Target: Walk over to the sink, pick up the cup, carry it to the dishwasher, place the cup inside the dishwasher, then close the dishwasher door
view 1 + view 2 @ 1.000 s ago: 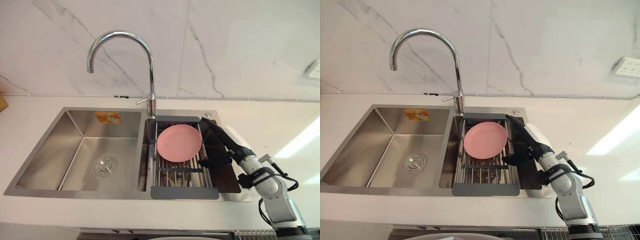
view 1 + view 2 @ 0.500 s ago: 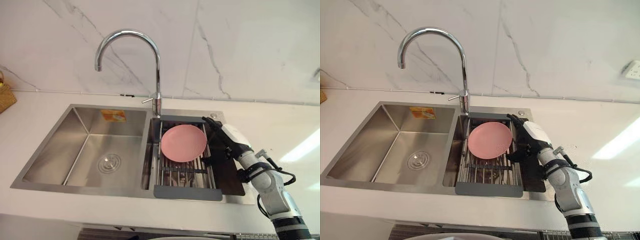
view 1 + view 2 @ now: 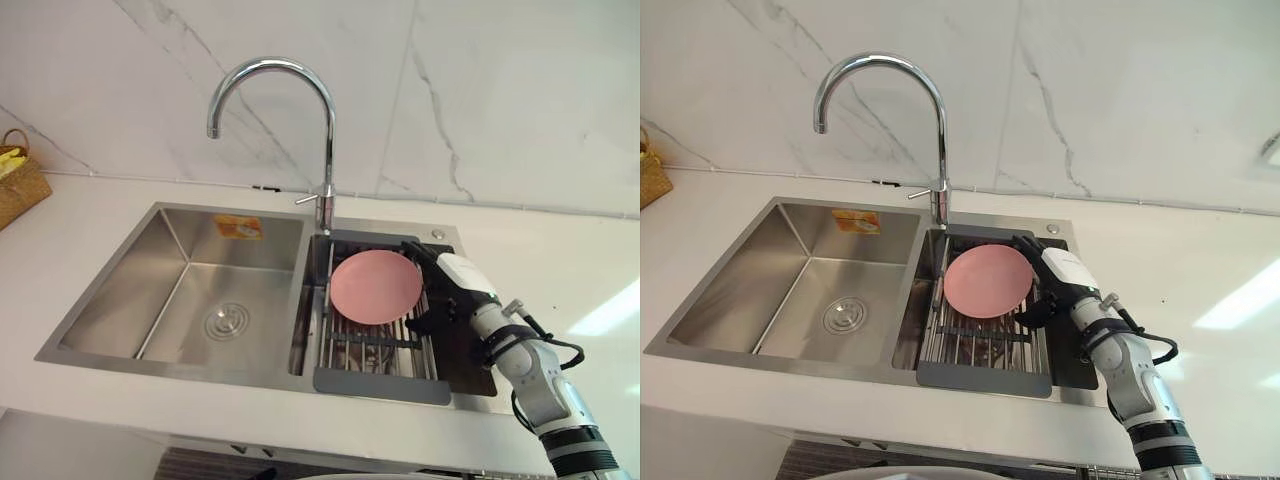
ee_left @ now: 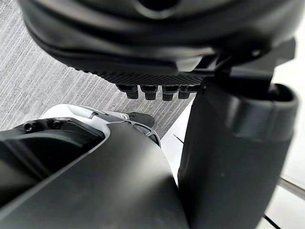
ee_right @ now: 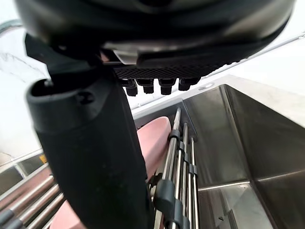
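Observation:
A round pink plate [image 3: 375,287] lies on a roll-up drying rack [image 3: 378,350] across the right basin of the steel sink [image 3: 110,312]. I see no cup. My right hand [image 3: 455,285] is at the plate's right edge, fingers stretched toward the back of the rack and thumb pointing at the plate, open and holding nothing. The right wrist view looks past the right hand's thumb [image 5: 90,157] to the plate [image 5: 155,138] and the rack's bars [image 5: 183,157]. My left hand [image 4: 228,157] hangs low above grey floor with relaxed fingers and holds nothing.
A tall curved faucet [image 3: 325,140] rises behind the divider between the basins. The left basin holds only its drain [image 3: 227,322]. A wicker basket [image 3: 18,180] stands on the white counter at the far left. A marble wall backs the counter.
The whole picture has shifted right and slightly up, so the camera moved; the basket has come further into sight. My right hand stays beside the plate.

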Available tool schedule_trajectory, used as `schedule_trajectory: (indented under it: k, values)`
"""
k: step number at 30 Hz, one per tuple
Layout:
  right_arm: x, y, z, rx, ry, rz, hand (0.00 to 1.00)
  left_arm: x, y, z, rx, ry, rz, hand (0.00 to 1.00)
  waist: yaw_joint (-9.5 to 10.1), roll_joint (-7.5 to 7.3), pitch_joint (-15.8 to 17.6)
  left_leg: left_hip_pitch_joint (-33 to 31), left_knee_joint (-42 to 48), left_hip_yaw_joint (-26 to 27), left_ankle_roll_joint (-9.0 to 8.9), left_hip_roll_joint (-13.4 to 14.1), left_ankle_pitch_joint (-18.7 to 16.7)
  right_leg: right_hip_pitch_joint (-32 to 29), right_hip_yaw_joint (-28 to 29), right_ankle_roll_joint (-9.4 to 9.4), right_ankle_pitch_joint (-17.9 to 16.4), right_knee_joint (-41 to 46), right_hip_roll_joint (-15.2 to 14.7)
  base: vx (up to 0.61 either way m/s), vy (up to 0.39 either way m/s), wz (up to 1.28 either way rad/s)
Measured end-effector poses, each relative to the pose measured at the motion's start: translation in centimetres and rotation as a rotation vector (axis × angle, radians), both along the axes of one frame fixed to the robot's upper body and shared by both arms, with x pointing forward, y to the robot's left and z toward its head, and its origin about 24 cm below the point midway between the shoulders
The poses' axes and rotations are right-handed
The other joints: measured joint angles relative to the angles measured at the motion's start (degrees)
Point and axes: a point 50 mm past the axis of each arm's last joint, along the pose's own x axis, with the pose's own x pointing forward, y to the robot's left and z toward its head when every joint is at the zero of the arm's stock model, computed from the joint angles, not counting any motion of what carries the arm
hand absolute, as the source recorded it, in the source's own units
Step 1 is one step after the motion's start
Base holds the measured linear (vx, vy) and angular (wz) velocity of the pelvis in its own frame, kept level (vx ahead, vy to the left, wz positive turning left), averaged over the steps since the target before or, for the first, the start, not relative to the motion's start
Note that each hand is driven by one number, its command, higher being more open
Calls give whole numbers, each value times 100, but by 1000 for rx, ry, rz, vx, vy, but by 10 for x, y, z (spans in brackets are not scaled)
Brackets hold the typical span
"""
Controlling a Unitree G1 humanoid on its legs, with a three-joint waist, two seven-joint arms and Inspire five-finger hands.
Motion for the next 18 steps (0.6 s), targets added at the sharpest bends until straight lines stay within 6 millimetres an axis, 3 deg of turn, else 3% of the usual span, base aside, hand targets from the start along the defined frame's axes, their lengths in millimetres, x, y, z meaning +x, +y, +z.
schedule_trajectory:
  k: [11, 18]
  values:
    - [2, 2, -2, -60, -160, -62, 100, 7, 1, 2, 46, -43, -98, 100, 34, 22, 144, -10, 0, -77, 16, -21, 17, 33, -78, 5, -3, 0, -7, -8, -4, 3]
    - [-1, 3, -17, -77, -182, -96, 100, 14, 0, 3, 82, -65, -197, 100, 77, 53, 167, -37, -1, -192, 34, -36, 46, 69, -199, 19, -14, 1, -14, -7, -5, 8]
